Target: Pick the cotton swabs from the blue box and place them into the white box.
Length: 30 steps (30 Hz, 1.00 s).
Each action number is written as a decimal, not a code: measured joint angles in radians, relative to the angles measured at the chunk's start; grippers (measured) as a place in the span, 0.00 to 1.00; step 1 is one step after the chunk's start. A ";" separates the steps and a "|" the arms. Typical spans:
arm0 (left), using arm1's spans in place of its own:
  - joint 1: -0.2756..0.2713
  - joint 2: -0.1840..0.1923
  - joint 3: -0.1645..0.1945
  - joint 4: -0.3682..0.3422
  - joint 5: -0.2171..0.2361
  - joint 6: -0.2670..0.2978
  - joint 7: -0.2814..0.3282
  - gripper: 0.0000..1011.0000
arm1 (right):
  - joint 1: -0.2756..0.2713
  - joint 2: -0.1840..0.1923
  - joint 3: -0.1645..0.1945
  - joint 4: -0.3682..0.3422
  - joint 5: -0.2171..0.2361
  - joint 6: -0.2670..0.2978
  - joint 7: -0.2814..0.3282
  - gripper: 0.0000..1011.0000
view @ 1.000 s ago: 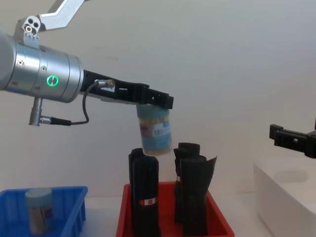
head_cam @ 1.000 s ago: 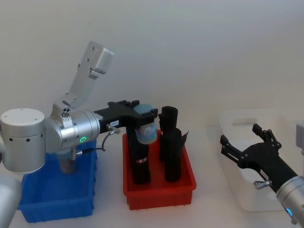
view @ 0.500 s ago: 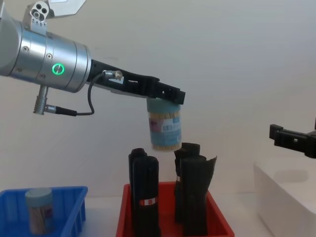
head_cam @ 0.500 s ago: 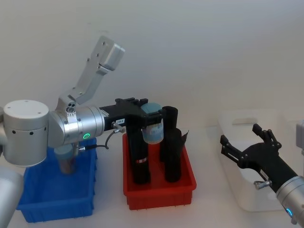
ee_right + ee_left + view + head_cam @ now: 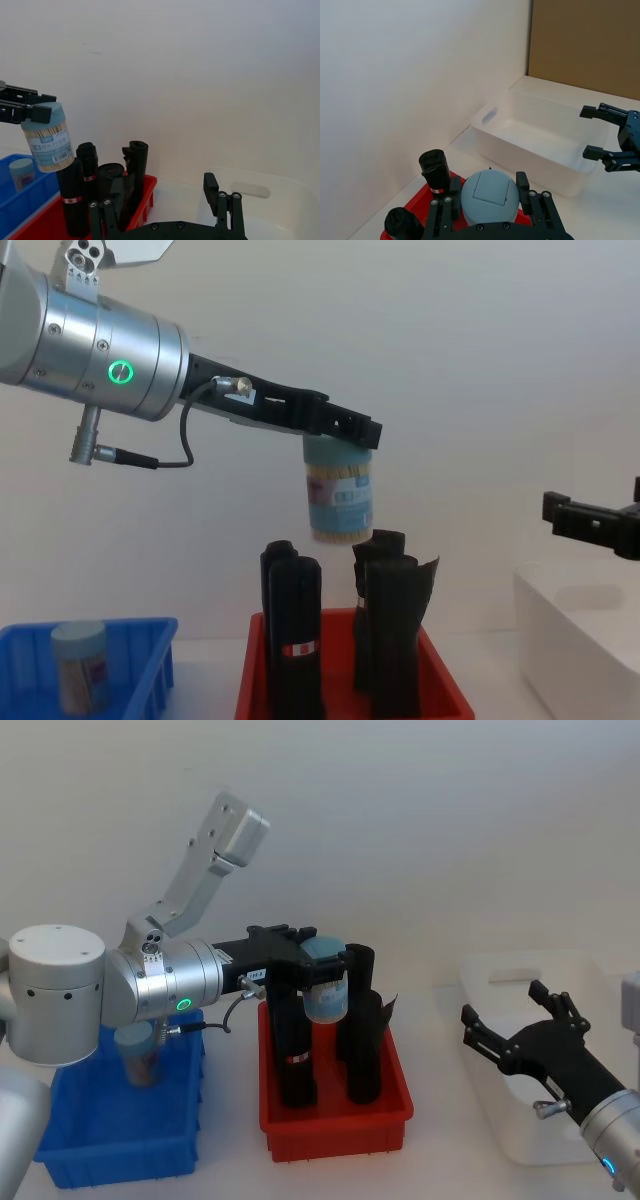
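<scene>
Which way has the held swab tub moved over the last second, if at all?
Yes. In the chest view, the cotton swab tub in the left end effector has shifted rightward, from above the left black roll toward the white box.

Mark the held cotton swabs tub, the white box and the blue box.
held cotton swabs tub [image 5: 340, 502]: chest view, its label.
white box [image 5: 520, 160]: left wrist view, near wall.
blue box [image 5: 120, 1162]: head view, front wall.

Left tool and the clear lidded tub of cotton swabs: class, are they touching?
Touching. Chest view: the left tool clamps the clear cotton swab tub by its pale lid.
</scene>
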 joint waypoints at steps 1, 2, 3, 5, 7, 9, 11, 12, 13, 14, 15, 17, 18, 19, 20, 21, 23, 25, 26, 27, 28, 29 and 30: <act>0.000 0.000 0.000 -0.001 0.001 0.000 -0.001 0.66 | 0.001 0.000 0.000 0.000 0.000 0.002 0.004 0.99; -0.001 0.000 0.001 -0.001 0.002 0.001 -0.002 0.66 | 0.002 0.001 0.001 -0.001 0.001 0.004 0.008 0.99; -0.001 0.000 0.001 -0.001 0.002 0.001 -0.002 0.66 | 0.003 0.001 0.001 -0.001 0.002 0.007 0.013 0.99; -0.001 0.000 0.001 -0.001 0.003 0.001 -0.003 0.66 | 0.007 0.004 0.002 -0.003 0.005 0.017 0.031 0.99; -0.002 0.000 0.001 -0.002 0.003 0.002 -0.004 0.66 | 0.013 0.007 0.004 -0.005 0.011 0.030 0.055 0.99; -0.002 0.000 0.001 -0.002 0.004 0.002 -0.005 0.66 | 0.018 0.009 0.006 -0.007 0.015 0.037 0.070 0.99; -0.002 0.000 0.001 -0.002 0.004 0.002 -0.006 0.66 | 0.028 0.016 0.010 -0.010 0.023 0.054 0.104 0.99; -0.002 0.000 0.001 -0.002 0.005 0.002 -0.006 0.66 | 0.031 0.018 0.011 -0.011 0.026 0.059 0.116 0.99; -0.002 0.000 0.002 -0.002 0.005 0.002 -0.006 0.66 | 0.035 0.020 0.012 -0.012 0.028 0.063 0.126 0.99; -0.002 0.000 0.002 -0.002 0.005 0.002 -0.006 0.66 | 0.037 0.021 0.013 -0.012 0.031 0.068 0.136 0.99; -0.002 0.000 0.002 -0.002 0.005 0.003 -0.007 0.66 | 0.043 0.025 0.015 -0.013 0.036 0.076 0.155 0.99; -0.002 0.000 0.002 -0.002 0.005 0.003 -0.007 0.66 | 0.049 0.029 0.018 -0.015 0.041 0.084 0.175 0.99; -0.003 0.000 0.002 -0.003 0.005 0.003 -0.008 0.66 | 0.053 0.032 0.019 -0.016 0.043 0.088 0.185 0.99; -0.003 0.000 0.002 -0.003 0.005 0.003 -0.008 0.66 | 0.059 0.036 0.022 -0.017 0.050 0.097 0.204 0.99; -0.003 0.000 0.002 -0.003 0.006 0.003 -0.008 0.66 | 0.062 0.038 0.023 -0.017 0.053 0.100 0.218 0.99; -0.003 0.000 0.002 -0.003 0.006 0.003 -0.008 0.66 | 0.065 0.039 0.024 -0.017 0.055 0.104 0.228 0.99; -0.003 0.000 0.002 -0.003 0.006 0.003 -0.008 0.66 | 0.075 0.046 0.027 -0.018 0.064 0.115 0.261 0.99; -0.003 0.000 0.002 -0.003 0.006 0.003 -0.009 0.66 | 0.084 0.052 0.030 -0.019 0.071 0.122 0.288 0.99; -0.003 0.000 0.002 -0.003 0.006 0.003 -0.009 0.66 | 0.088 0.054 0.031 -0.019 0.074 0.126 0.302 0.99; -0.003 0.000 0.002 -0.003 0.006 0.003 -0.009 0.66 | 0.091 0.056 0.032 -0.019 0.077 0.129 0.312 0.99; -0.003 0.000 0.002 -0.003 0.006 0.003 -0.009 0.66 | 0.094 0.058 0.033 -0.019 0.080 0.132 0.323 0.99; -0.003 0.000 0.002 -0.003 0.006 0.003 -0.009 0.66 | 0.100 0.061 0.034 -0.019 0.084 0.138 0.342 0.99; -0.003 0.000 0.002 -0.003 0.006 0.003 -0.009 0.66 | 0.105 0.063 0.035 -0.019 0.087 0.140 0.352 0.99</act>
